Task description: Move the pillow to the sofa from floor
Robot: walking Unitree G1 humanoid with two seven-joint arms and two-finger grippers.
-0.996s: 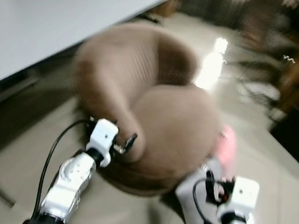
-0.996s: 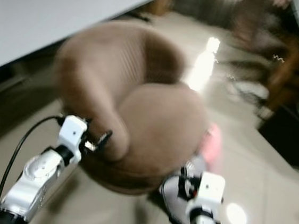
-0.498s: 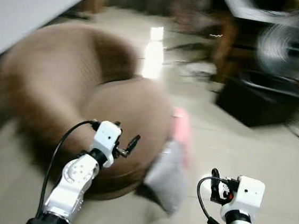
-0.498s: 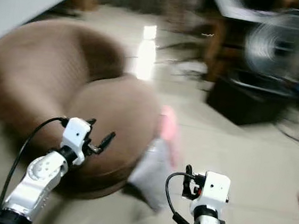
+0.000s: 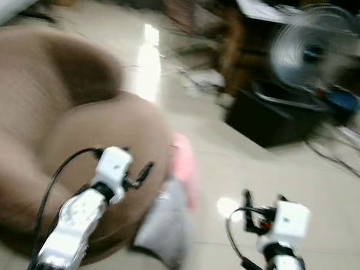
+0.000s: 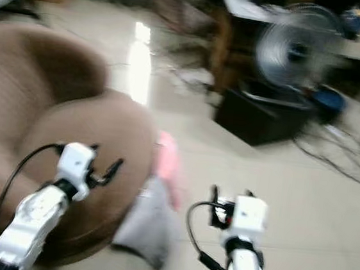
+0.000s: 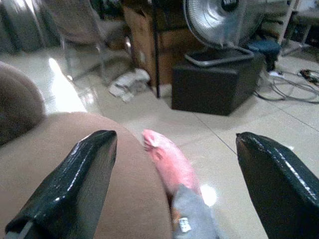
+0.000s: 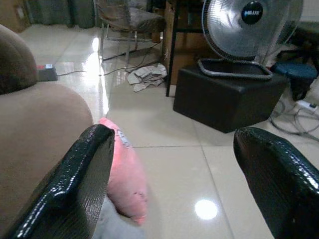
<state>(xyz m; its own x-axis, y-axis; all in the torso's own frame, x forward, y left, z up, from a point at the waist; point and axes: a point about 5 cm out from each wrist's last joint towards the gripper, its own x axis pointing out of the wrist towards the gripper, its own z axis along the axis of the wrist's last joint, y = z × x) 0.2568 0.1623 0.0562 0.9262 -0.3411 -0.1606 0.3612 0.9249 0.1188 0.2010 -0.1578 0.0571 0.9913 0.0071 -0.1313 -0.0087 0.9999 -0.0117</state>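
Head views blurred. Brown sofa point(image 5: 52, 128) takes the left half of the frame, round seat bulging toward centre. Pink pillow point(image 8: 124, 177) lies on the tiled floor point(image 8: 199, 164), touching the sofa's right edge, just left of frame centre in the head views; in the right wrist view it sits lower left, beside the sofa's curve. A grey pillow point(image 5: 164, 227) lies against the pink one's near end, lower centre of the head views, also touching the sofa; a small white tag shows on it in the left wrist view. Left gripper point(image 7: 174, 186) is raised over the sofa's seat, lower left of the head view, fingers point(image 7: 75, 184) spread wide with nothing between them; pink pillow visible in the gap. Right gripper point(image 8: 172, 184) hangs over bare floor, lower right of centre in the head view, fingers point(image 8: 75, 189) likewise spread wide and empty, well apart from the pillow. A standing fan point(image 8: 249, 30) sits on a black box point(image 8: 229, 97) in the upper right. Cables point(image 5: 351, 159) trail on the floor right of the box. A chair point(image 8: 127, 20) and crumpled paper point(image 8: 147, 74) show upper centre in the right wrist view.
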